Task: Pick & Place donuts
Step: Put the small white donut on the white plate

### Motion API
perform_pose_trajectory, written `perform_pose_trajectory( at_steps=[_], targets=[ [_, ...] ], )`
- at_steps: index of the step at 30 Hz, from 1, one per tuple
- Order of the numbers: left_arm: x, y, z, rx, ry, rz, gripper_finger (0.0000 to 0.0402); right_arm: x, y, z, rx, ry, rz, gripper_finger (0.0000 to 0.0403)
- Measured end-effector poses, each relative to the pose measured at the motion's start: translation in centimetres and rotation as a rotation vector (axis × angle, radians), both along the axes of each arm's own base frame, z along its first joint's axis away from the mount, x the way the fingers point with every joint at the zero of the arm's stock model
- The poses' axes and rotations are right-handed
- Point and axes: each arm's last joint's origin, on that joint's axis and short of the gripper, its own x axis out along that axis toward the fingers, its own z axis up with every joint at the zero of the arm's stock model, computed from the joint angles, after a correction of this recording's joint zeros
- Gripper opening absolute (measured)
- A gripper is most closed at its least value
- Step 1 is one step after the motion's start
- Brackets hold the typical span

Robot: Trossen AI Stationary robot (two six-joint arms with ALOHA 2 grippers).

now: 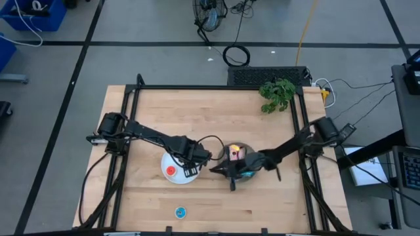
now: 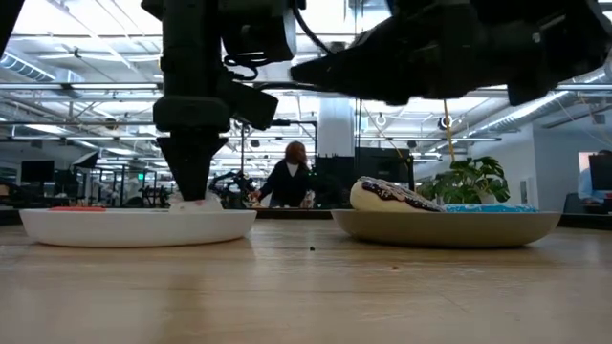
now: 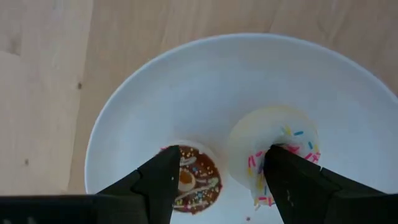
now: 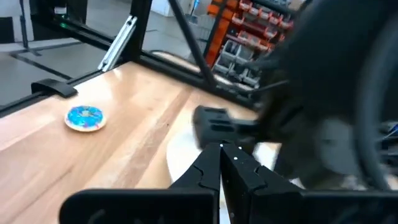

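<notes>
white plate [image 3: 155,81]: 3 donuts, brown [image 3: 194,179], white sprinkled [image 3: 277,140], red
left gripper [image 3: 214,180]: fingers apart over them
right gripper [image 4: 221,163]: fingers together
table, 6 o'clock: 1 blue donut [image 1: 180,212]

The left arm reaches in from its side with its hand [image 1: 190,160] pointing straight down, fingers [image 3: 158,180] spread apart, while the right arm stretches across toward it, its hand [image 4: 222,149] held level with fingers pressed together.
</notes>
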Motion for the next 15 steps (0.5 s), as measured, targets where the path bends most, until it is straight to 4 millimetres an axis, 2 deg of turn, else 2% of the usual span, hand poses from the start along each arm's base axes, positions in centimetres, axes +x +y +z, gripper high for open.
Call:
perform_pose_trajectory(
  at_steps=[6,15],
  targets=[
    [-0.1,0.0,0.1,0.0,0.0,0.0,0.023,2.3,1.2,-1.8,-0.003,0.026,-0.062,0.0],
    [-0.2,0.2,0.5,0.003,-0.004,0.011,0.023,3.7,1.1,-2.0,0.003,0.08,-0.093,0.0]
  ],
)
